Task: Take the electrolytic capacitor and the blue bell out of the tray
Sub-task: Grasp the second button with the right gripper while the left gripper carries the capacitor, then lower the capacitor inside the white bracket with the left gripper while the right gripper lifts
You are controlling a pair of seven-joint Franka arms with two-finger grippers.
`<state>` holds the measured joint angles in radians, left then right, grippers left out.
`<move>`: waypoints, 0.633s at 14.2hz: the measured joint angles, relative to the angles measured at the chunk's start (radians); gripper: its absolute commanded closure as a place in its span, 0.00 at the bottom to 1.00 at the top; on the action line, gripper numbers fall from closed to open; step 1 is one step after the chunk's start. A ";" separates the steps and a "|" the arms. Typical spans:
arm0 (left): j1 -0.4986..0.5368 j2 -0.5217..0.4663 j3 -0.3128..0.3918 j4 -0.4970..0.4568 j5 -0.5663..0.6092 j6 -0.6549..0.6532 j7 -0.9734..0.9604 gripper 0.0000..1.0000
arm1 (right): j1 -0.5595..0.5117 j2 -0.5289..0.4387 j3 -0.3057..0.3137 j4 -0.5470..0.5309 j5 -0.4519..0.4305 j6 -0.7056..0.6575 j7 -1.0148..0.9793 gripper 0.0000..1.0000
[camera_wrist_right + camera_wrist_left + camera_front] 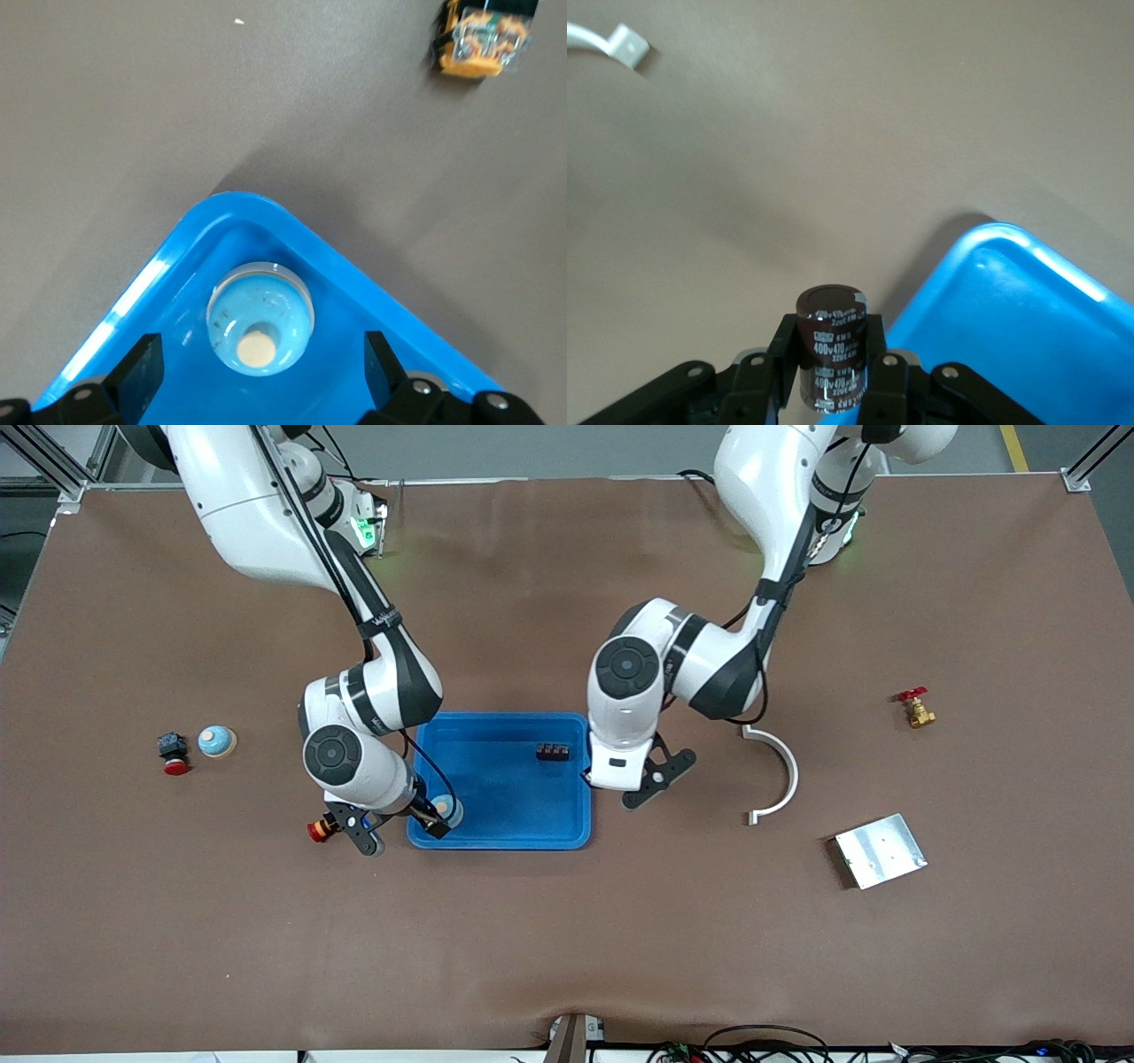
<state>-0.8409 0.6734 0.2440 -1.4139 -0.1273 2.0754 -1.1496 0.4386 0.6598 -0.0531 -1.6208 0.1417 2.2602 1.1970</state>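
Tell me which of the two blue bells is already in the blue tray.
The bell under the right claw, in the tray's corner. The other bell sits on the table beside a red button.

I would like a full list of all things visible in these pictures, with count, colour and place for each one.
tray: 1, blue, middle of the table.
bells: 2, light blue; one in the tray's corner toward the right arm's end, one on the table toward the right arm's end.
capacitor: 1, dark brown, held in the left gripper.
terminal block: 1, black, in the tray.
push buttons: 2, red-capped; one beside the outer bell, one beside the tray.
curved bracket: 1, white, toward the left arm's end.
metal plate: 1, silver, nearer to the front camera than the bracket.
valve: 1, brass with red handle, toward the left arm's end.
left gripper: shut on the capacitor, beside the tray's edge.
right gripper: open, over the bell in the tray.
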 measured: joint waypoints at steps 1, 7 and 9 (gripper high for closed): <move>0.013 -0.018 0.000 -0.023 0.000 0.000 0.070 1.00 | 0.000 0.005 0.008 0.001 0.000 0.016 0.015 0.00; 0.049 -0.089 -0.001 -0.147 0.000 0.042 0.348 1.00 | 0.009 0.031 0.035 0.001 0.000 0.045 0.070 0.00; 0.049 -0.120 -0.001 -0.221 0.000 0.082 0.381 1.00 | 0.009 0.033 0.034 0.000 -0.001 0.044 0.071 0.00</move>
<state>-0.7915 0.5533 0.2431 -1.6353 -0.1273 2.1576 -0.7682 0.4477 0.6928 -0.0194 -1.6204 0.1411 2.3043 1.2681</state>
